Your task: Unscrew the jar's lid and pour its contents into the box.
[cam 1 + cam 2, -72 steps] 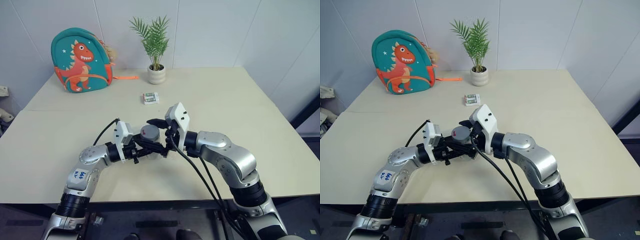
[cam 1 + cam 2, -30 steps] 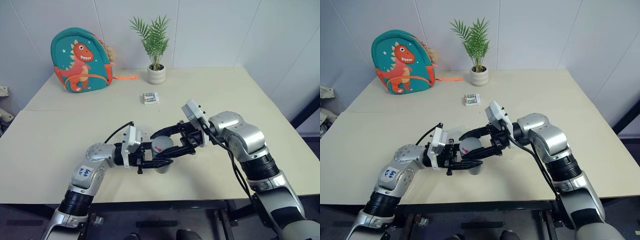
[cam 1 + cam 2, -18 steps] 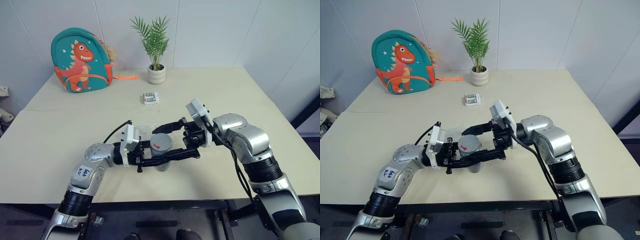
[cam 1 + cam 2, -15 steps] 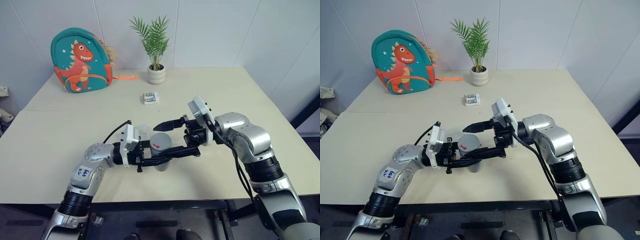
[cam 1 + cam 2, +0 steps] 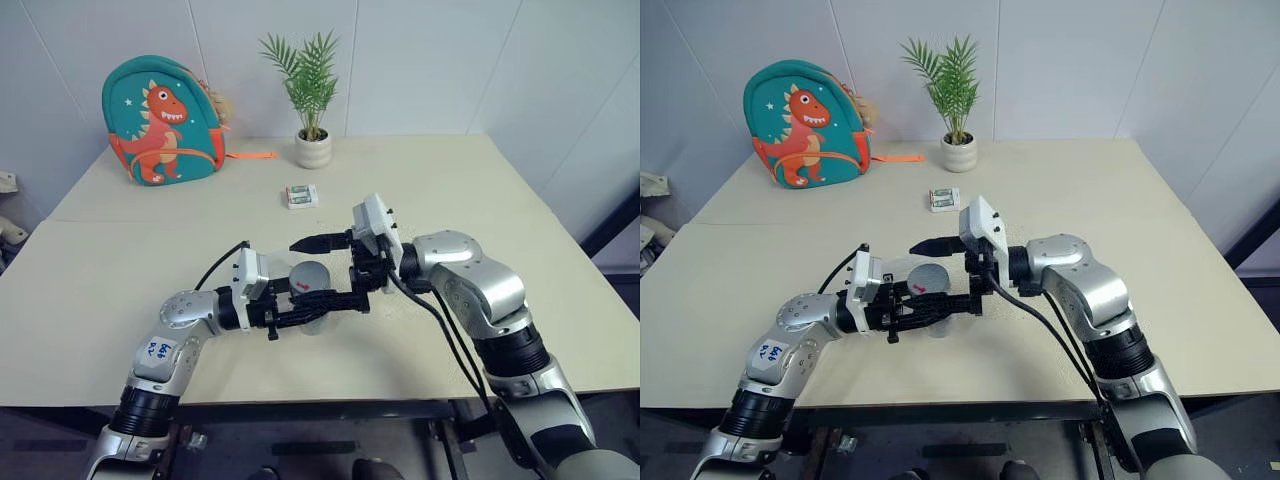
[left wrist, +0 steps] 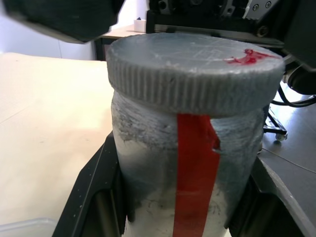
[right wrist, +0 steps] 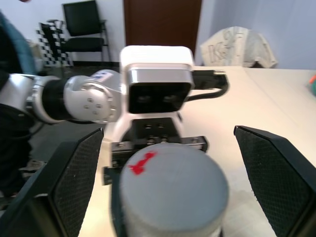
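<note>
My left gripper (image 5: 318, 300) is shut on the jar (image 6: 163, 177), a frosted cylinder with a red strip down its wall, held upright just above the table. The grey ribbed lid (image 5: 310, 274), marked with red on top, sits on the jar. From the right, my right gripper (image 5: 300, 272) is open, and its fingers (image 7: 74, 182) stand wide on either side of the lid without touching it. Beneath and behind the jar lies the clear box (image 6: 24, 228). The contents are hidden behind the jar's frosted wall.
On the pale table (image 5: 480, 180), a white-and-green packet (image 5: 301, 196) lies beyond my hands. A dinosaur backpack (image 5: 160, 120) stands at the far left. A potted plant (image 5: 312, 148) stands at the back centre. Both arms meet near the table's front edge.
My right gripper, already open wide a second ago, is still open wide, and its wrist has swung back around the lid. The left gripper still holds the jar.
</note>
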